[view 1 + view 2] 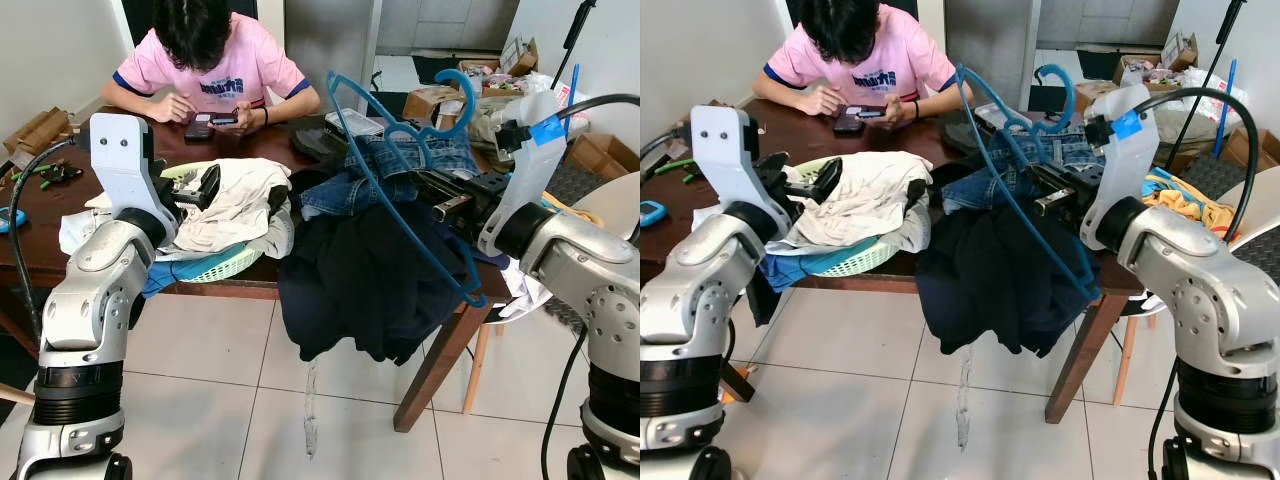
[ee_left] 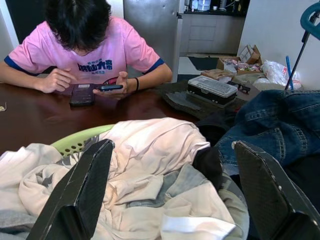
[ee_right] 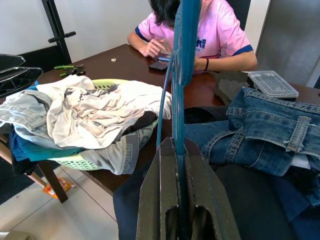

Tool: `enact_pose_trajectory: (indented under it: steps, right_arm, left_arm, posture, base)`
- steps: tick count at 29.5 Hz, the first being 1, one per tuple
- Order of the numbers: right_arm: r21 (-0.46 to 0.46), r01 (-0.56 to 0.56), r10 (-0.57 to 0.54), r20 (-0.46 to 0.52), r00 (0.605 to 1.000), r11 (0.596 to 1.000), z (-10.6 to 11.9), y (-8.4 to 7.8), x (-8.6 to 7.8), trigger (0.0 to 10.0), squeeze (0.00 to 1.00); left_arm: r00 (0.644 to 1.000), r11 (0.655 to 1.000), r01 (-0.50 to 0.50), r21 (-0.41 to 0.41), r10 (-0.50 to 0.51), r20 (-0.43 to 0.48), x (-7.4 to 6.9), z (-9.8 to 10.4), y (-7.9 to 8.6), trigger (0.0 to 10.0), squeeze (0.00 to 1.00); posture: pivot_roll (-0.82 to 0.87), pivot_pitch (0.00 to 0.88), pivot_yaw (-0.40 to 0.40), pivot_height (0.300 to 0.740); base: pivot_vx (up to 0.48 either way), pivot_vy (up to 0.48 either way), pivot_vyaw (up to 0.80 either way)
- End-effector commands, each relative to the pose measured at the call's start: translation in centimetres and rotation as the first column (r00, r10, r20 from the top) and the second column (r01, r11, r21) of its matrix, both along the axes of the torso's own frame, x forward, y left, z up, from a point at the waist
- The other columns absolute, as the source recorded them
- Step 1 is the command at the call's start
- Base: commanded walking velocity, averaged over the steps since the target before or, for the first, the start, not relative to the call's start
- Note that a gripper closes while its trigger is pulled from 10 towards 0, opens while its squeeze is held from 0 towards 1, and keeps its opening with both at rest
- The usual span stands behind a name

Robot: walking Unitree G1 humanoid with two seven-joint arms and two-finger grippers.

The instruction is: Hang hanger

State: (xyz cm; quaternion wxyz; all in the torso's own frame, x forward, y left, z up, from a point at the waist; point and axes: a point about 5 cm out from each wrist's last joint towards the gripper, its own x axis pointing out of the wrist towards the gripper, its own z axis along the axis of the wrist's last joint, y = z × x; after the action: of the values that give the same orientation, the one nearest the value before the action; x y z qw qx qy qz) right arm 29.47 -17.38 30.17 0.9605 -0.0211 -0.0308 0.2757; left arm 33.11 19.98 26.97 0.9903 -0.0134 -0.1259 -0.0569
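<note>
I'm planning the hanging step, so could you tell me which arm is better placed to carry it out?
Probably the right. The right gripper is already shut on the blue hanger, held above the jeans. The left gripper is open over the laundry basket, holding nothing.

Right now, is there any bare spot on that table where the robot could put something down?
Some. The dark table is bare between the person's phones and the green basket of laundry. The middle is crowded with jeans and a dark garment draped over the edge. The right gripper holds a blue hanger; the left gripper is open above the laundry.
</note>
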Motion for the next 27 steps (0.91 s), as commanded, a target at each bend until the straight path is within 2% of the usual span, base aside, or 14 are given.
enact_pose_trajectory:
  steps: [1, 17, 27]
  right_arm:
    - [-0.007, -0.011, 0.011, 0.013, 1.000, 1.000, 0.10, 0.14, -0.31, 10.0, 0.00]
    - [-0.009, -0.044, 0.045, 0.029, 0.999, 0.999, 0.23, 0.58, -0.35, 10.0, 0.00]
    - [-0.018, -0.064, 0.064, 0.027, 0.998, 0.998, 0.13, 0.74, -0.50, 10.0, 0.00]
  left_arm:
    - [1.000, 1.000, 0.003, 0.019, -0.003, -0.003, -0.09, -0.21, -0.18, 10.0, 0.00]
    - [1.000, 0.999, 0.022, 0.033, -0.022, -0.003, -0.38, -0.43, -0.87, 10.0, 0.00]
    - [1.000, 0.999, -0.002, 0.047, 0.003, -0.015, -0.78, -0.92, -0.87, 10.0, 0.00]
  posture:
    - [0.02, 0.090, -0.015, 0.740]
    - [0.03, 0.084, -0.011, 0.740]
    - [0.03, 0.089, -0.017, 0.740]
  base:
    - [0.244, 0.000, 0.00]
    - [0.251, 0.000, 0.00]
    - [0.283, 0.000, 0.00]
